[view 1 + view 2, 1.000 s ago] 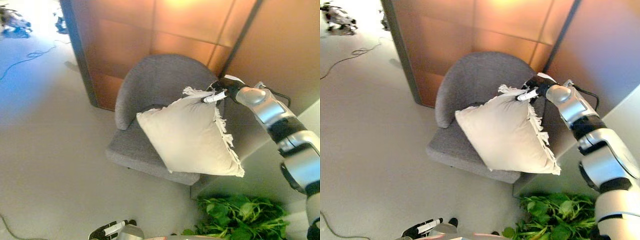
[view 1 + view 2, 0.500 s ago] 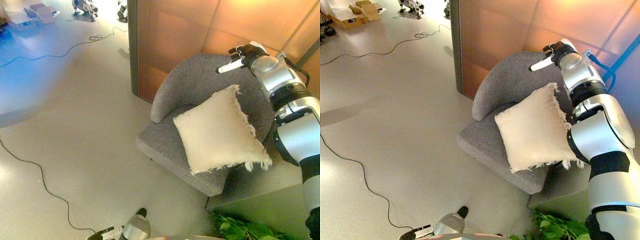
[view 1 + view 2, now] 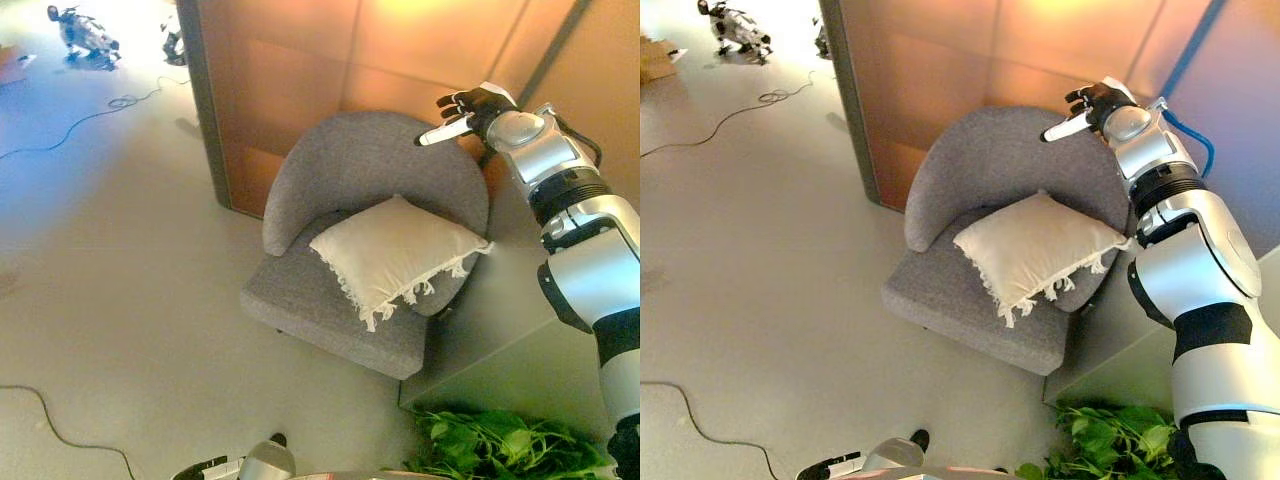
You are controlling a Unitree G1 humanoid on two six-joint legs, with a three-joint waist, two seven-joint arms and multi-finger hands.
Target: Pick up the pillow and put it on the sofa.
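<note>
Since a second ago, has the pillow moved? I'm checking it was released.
Yes. The pillow has dropped from the right hand and lies tilted on the grey chair's seat, against its backrest.

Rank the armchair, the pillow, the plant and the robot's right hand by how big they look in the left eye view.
1. Armchair, clearly largest.
2. Pillow.
3. Plant; it is cut off by the view's edge, so its place next to the pillow is unsure.
4. Right hand, smallest, open above the chair back.

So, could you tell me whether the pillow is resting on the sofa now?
Yes: the pillow lies on the sofa seat, right hand open above.
</note>
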